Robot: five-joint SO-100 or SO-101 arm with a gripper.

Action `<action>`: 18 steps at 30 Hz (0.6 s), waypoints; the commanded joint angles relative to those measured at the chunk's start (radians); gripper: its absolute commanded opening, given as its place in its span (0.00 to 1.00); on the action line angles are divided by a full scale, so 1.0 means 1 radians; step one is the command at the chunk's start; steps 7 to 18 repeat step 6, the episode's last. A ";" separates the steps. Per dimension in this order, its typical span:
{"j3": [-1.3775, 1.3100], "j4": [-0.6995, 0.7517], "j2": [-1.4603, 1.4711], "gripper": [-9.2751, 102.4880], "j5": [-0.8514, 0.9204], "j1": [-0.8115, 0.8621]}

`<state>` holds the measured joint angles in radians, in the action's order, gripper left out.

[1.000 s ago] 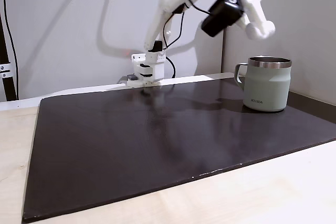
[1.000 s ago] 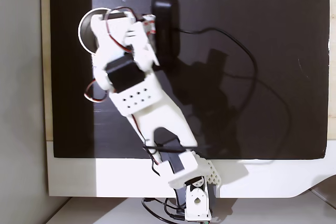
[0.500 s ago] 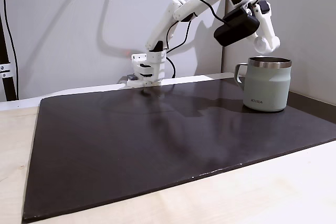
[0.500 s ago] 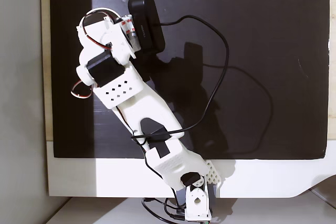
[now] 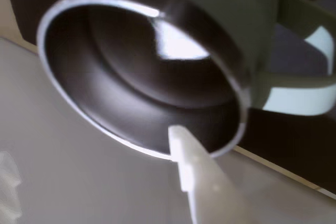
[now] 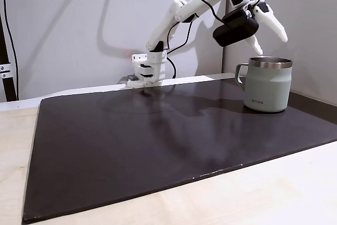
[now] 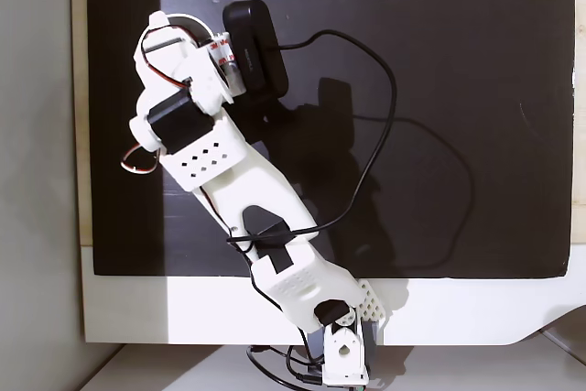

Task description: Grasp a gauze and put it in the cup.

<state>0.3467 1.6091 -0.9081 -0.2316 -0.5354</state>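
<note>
While the gripper (image 6: 266,29) hangs just above the cup (image 6: 269,84), its two white fingers stand spread apart with nothing between them, one pointing down toward the steel rim, the other angled down and to the right. In the wrist view a single fingertip (image 5: 181,145) reaches over the near rim of the cup (image 5: 157,72), whose dark steel inside has a white piece showing in it. That white piece looks to be the gauze, lying in the cup.

The cup stands on the dark mat (image 6: 158,140), near the mat's far right corner in the side-on fixed view. Judging by the parted fingers over the mouth, this is the release step. Next, the arm (image 7: 229,162) should lift straight up, clear of the rim, without knocking the cup.
</note>
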 commanded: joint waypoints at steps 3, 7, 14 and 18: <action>-0.058 0.008 -0.015 0.37 0.008 0.011; -0.058 0.009 -0.015 0.37 0.008 0.012; -0.058 0.009 -0.015 0.37 0.008 0.012; -0.058 0.009 -0.015 0.37 0.008 0.012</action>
